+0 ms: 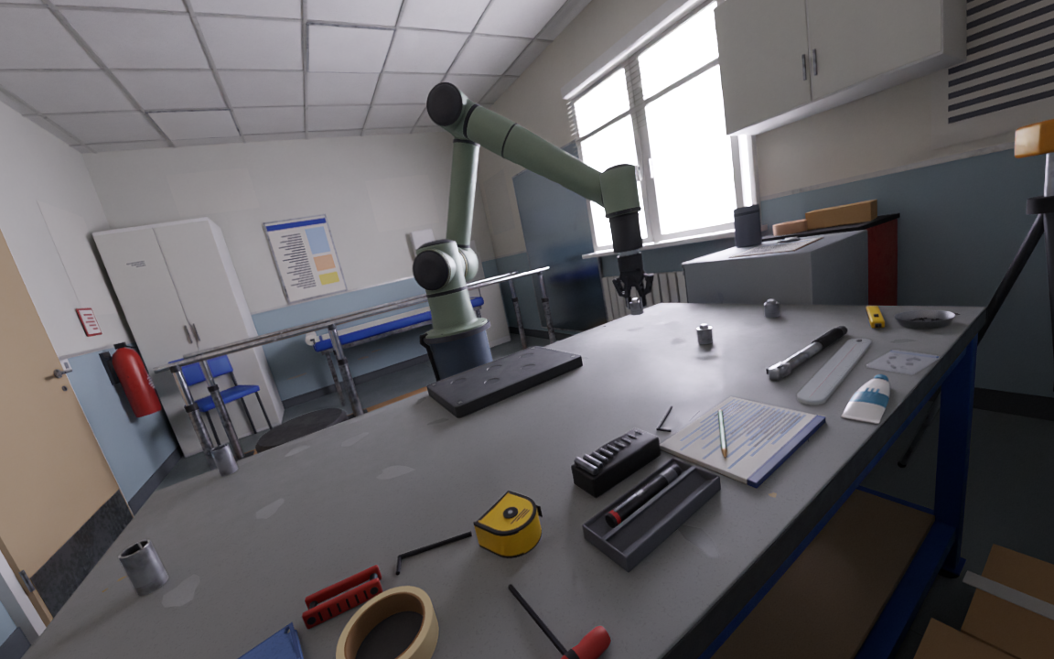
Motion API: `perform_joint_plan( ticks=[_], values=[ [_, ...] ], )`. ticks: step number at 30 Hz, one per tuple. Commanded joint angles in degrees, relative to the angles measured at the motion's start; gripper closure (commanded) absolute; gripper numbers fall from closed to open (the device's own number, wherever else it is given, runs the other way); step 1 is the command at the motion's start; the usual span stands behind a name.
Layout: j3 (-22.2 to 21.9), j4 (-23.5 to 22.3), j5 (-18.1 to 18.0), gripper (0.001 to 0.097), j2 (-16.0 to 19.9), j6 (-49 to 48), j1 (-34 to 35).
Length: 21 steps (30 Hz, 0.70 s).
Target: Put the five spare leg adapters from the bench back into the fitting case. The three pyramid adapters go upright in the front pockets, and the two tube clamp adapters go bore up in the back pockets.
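Note:
One pyramid adapter (pixel 636 306) is held in the air above the far part of the bench, to the right of the dark fitting case (pixel 505 377). That adapter is gripped by my gripper (pixel 634 300), which is closed on it from above. Two more pyramid adapters (pixel 705 335) (pixel 772 308) stand upright further right on the bench. One tube clamp adapter (pixel 143 566) stands at the near left corner. Another (pixel 225 459) stands at the left edge. The case's pockets look empty.
Behind the bench stand parallel bars, blue chairs and a white cabinet; a window and a grey counter (pixel 777 266) lie beyond the far edge. A torque wrench (pixel 805 353), notepad (pixel 744 438), bit holder (pixel 615 461), tool tray (pixel 651 512) and tape measure (pixel 508 523) crowd the near right.

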Motion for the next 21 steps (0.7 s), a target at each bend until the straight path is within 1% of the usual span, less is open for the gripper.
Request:
perform_joint_plan(
  ticks=[1, 6, 10, 17, 21],
  values=[
    [0.2, 0.0, -0.8, 0.0581, -0.7, 0.0, 0.0],
    [1.2, 0.0, -4.6, 0.0581, -3.5, 0.0, 0.0],
    [1.7, 0.0, -6.5, 0.0581, -4.8, 0.0, 0.0],
    [1.9, 0.0, -7.2, 0.0581, -5.3, 0.0, 0.0],
    [1.0, 0.0, -7.0, 0.0581, -6.0, -0.1, -0.3]
  ],
)
